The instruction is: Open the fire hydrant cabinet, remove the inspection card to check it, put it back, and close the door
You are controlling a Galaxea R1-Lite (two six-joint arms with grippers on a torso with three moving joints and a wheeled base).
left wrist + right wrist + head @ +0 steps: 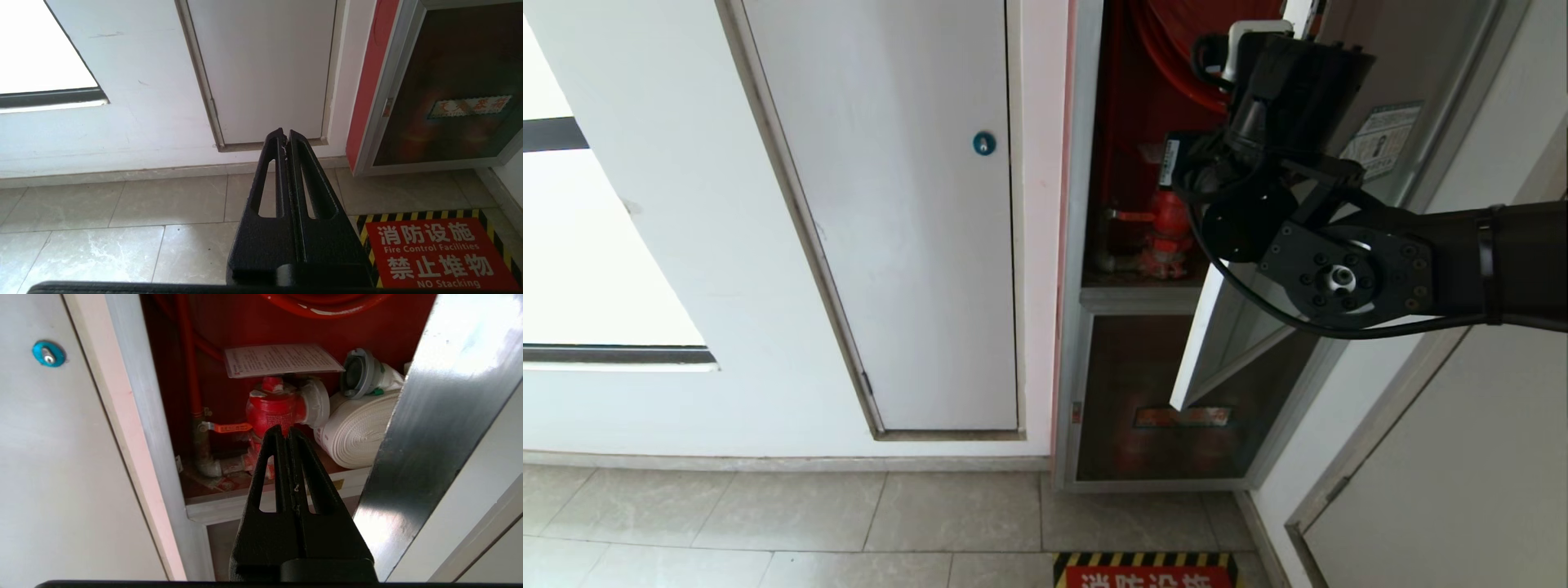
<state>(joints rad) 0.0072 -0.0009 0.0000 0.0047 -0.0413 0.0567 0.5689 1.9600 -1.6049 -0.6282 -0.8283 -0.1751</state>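
The fire hydrant cabinet [135, 416] stands open, red inside. Its door [1413, 106] is swung out to the right, and its silver frame edge [433, 428] is close beside my right gripper. The inspection card [282, 359] lies flat on top of the red valve [271, 410], with the rolled white hose [359, 433] next to it. My right gripper [284, 430] is shut and empty. It points into the opening, short of the valve and below the card. My right arm [1339, 269] reaches in from the right. My left gripper [285, 134] is shut, empty and parked low, aimed at the wall base.
A white door with a blue round lock [984, 143] is left of the cabinet. Below the open compartment sits a smaller dark glass panel [1168, 408] with a red label. A red floor sign [437, 253] with a yellow-black border lies on the tiles before the cabinet.
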